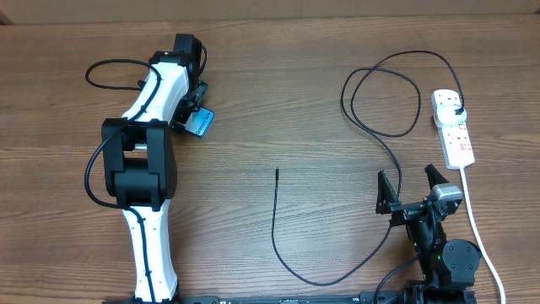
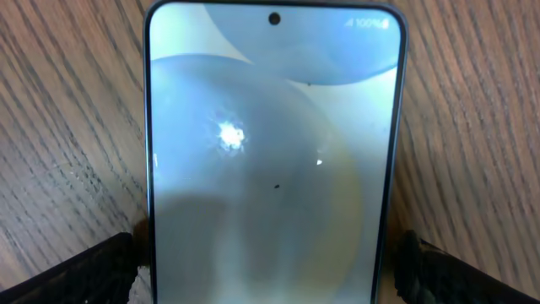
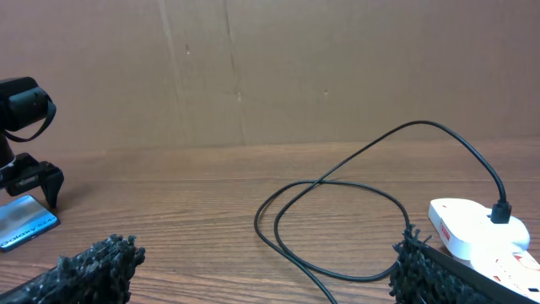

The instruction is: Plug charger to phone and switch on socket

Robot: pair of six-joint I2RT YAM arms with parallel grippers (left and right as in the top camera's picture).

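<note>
Left hand (image 2: 268,262): wide open, gripping nothing; its fingers (image 2: 93,270) stand either side of the phone (image 2: 270,127).
Right hand (image 1: 411,187): wide open, empty, near the socket (image 1: 453,127).
Phone: flat on the bench (image 1: 278,76), far left, screen lit.
Charger (image 1: 274,211): plug (image 1: 456,111) seated in the socket; tip (image 1: 277,171) free at mid-bench, well apart from the phone.
Risk, phone: slick glass may skid or twist if the fingers close unevenly.
Risk, tip: thin and lying flat; a pinch may miss or roll it, spoiling port alignment.
Risk, charger: its slack by the socket may snag and drag the socket.
</note>
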